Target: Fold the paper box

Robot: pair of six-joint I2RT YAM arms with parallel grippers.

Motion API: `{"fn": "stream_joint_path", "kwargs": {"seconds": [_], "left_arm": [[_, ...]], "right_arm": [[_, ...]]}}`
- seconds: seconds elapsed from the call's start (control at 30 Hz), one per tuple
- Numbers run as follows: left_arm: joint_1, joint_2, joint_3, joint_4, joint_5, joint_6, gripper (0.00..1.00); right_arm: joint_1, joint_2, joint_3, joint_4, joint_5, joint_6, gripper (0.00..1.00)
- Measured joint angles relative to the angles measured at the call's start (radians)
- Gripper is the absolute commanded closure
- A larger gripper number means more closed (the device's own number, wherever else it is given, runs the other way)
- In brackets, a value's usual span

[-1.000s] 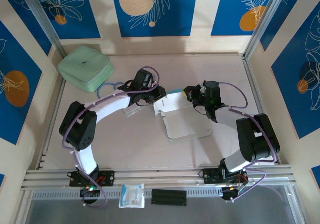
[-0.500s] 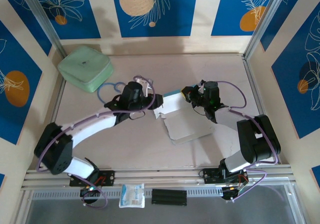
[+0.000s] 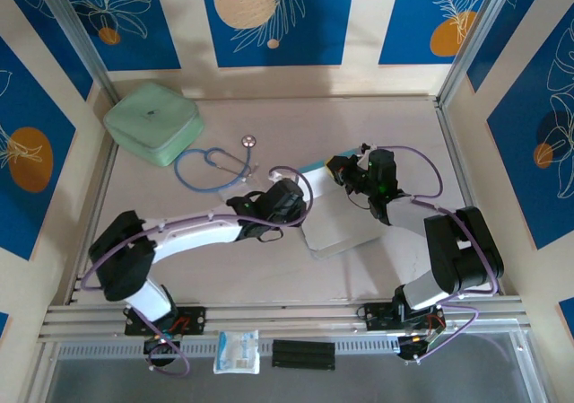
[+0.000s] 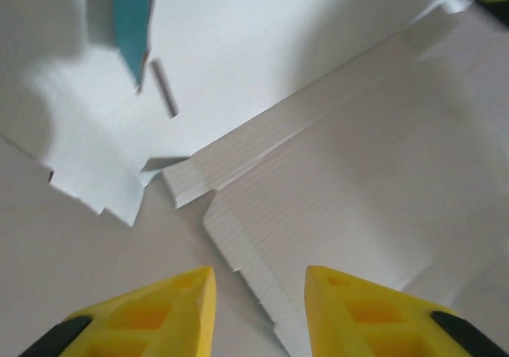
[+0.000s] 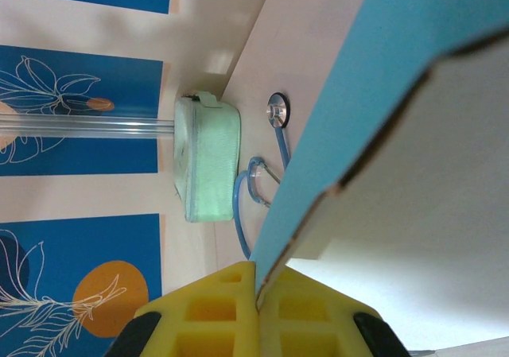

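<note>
Paper box (image 3: 345, 228) lies mid-frame, partly flat, white face up. Right gripper (image 5: 256, 281) is clamped on its teal flap edge (image 5: 358, 95). Left gripper (image 4: 260, 281) hangs parted and empty over the scored crease (image 4: 318, 102). Press along that crease, not across it, or the card may buckle.

Table layout, items by position.

The paper box (image 3: 345, 223) lies mid-table between the two arms. The left gripper (image 3: 300, 213) stands at its left edge, over the card. The right gripper (image 3: 336, 168) is at its far edge, with a raised flap between its fingers. The stethoscope (image 3: 215, 165) lies left of the box, behind the left arm. The rounded case (image 3: 152, 120) sits in the far left corner, just behind the stethoscope. The plastic packet (image 3: 237, 351) rests at the near edge, in front of the rail.
</note>
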Motion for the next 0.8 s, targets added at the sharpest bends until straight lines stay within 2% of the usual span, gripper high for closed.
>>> {"fn": "stream_joint_path", "kwargs": {"seconds": [0.37, 0.67, 0.8], "left_arm": [[0.018, 0.228, 0.164, -0.107, -0.076, -0.196, 0.57], [0.024, 0.317, 0.206, -0.123, -0.126, -0.222, 0.57], [0.031, 0.322, 0.189, -0.049, -0.105, -0.204, 0.57]], "right_arm": [[-0.006, 0.0, 0.0, -0.005, 0.004, -0.003, 1.0], [-0.008, 0.0, 0.0, -0.014, 0.012, -0.003, 1.0], [-0.013, -0.002, -0.001, -0.021, 0.02, -0.004, 1.0]]}}
